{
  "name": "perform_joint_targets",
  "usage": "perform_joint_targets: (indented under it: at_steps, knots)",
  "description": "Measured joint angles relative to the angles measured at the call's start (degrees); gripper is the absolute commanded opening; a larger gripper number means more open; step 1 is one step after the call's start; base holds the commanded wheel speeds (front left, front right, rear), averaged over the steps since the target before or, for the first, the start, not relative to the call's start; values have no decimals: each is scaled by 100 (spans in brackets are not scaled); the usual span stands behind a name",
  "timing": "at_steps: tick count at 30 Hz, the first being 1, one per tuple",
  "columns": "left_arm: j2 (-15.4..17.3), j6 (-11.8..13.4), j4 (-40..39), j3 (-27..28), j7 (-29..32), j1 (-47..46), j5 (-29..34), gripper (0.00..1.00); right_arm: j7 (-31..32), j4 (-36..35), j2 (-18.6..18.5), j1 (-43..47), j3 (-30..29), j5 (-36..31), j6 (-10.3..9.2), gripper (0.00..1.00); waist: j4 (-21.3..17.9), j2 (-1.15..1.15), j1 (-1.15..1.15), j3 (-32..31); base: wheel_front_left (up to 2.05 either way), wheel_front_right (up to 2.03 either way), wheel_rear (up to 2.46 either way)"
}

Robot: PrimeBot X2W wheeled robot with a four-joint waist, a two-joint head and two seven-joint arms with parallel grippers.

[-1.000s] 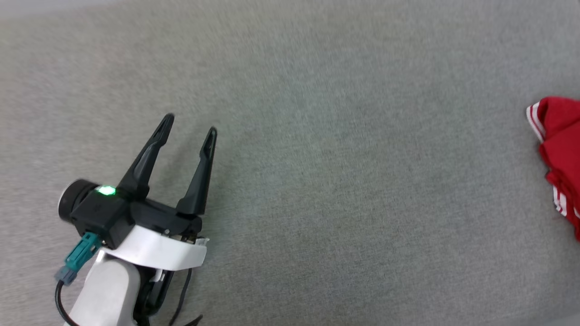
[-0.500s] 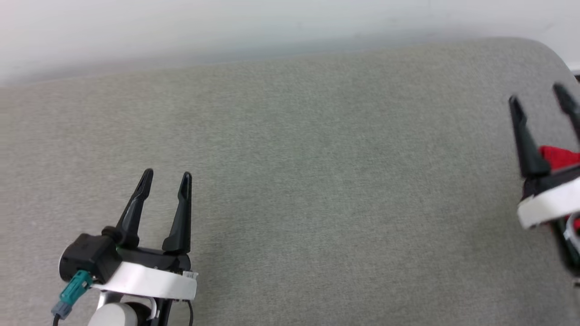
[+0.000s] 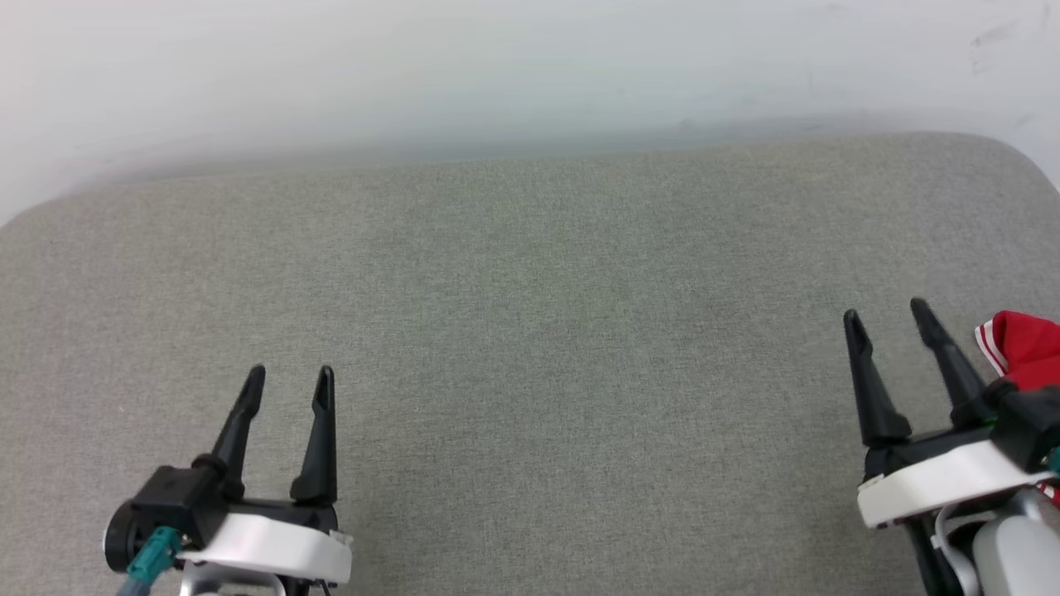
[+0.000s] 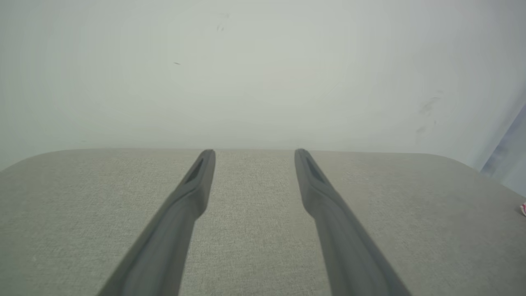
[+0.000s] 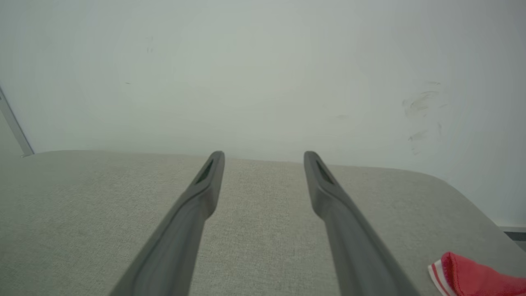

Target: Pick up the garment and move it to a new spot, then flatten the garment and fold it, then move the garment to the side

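Garment (image 3: 1025, 354) bunched at the right edge of the surface (image 3: 530, 348), just beside the right gripper (image 3: 885, 311). Right and left gripper (image 3: 291, 372) both spread, empty. Probably light, limp cloth that sags when lifted; pinch a raised fold near the striped trim (image 3: 985, 341).
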Motion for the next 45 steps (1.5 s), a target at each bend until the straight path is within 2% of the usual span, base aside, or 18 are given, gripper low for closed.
perform_joint_targets:
  at_steps: [7, 11, 23, 43, 44, 45]
  knots:
    - [-107, -5, 185, -37, 0, 165, 231, 100, -126, 238, 437, 286, -67, -90, 0, 100, 44, 0, 1, -124, 0, 0, 0]
    - [-133, -5, 188, -37, 0, 181, 240, 100, -146, 267, 552, 343, -96, -189, 0, 100, 62, 0, 1, -164, 0, 0, 0]
    - [-185, -7, 153, 111, 0, 185, 379, 100, -162, 183, 572, 364, -68, -221, 0, 100, 74, 0, 1, -179, 0, 0, 0]
    - [-212, -7, 165, 86, 0, 179, 270, 100, -163, 55, 604, 365, -20, -201, 0, 100, 116, 0, 2, -116, 0, 0, 0]
    - [-218, -5, 214, 79, 2, 185, 274, 0, -160, 98, 606, 376, -16, -203, 1, 0, 116, 0, 2, -115, 0, 0, 0]
    - [-223, -5, 269, 70, 3, 199, 274, 0, -159, 152, 609, 403, -12, -203, 1, 0, 117, 0, 2, -114, 0, 0, 0]
